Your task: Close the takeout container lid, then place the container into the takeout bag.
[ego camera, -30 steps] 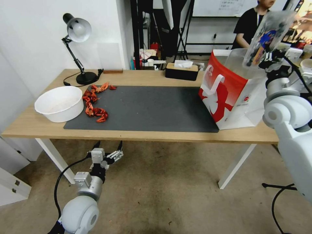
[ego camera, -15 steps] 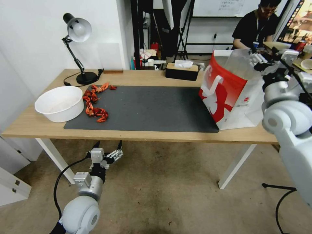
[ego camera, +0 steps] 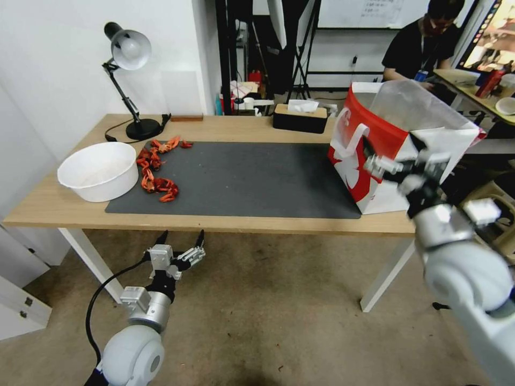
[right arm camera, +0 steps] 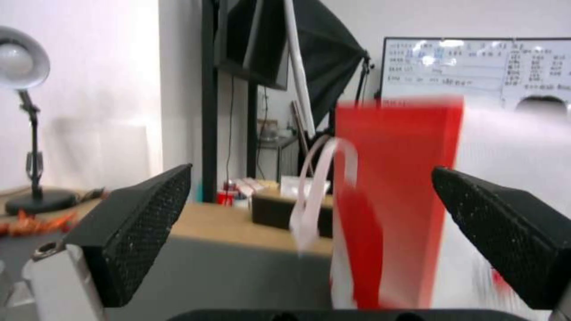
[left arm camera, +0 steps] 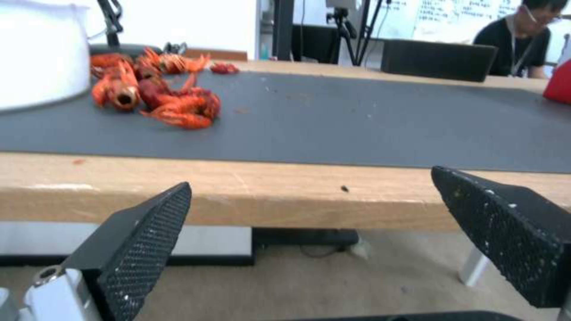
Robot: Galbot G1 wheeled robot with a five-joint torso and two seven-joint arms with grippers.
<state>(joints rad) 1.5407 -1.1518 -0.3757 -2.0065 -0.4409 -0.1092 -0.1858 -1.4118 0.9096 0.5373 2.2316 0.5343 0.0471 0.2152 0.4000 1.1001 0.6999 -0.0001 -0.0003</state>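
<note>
R gripper hangs in front of the takeout bag, by its near face, jaws wide apart w/ nothing between them. In the R wrist view the bag and its white handle sit just ahead, between the two fingers. Bag stands upright at the R end of the bench, partly on the dark mat, mouth open, silvery lining showing. Can't see the takeout container; can't tell if it's inside the bag.

L gripper is parked low, just in front of the bench's front edge, jaws apart, empty. Ahead of it on the mat: red crayfish, w/ the white bowl just beside them. Black tissue box sits at the back of the bench, near the bag.
</note>
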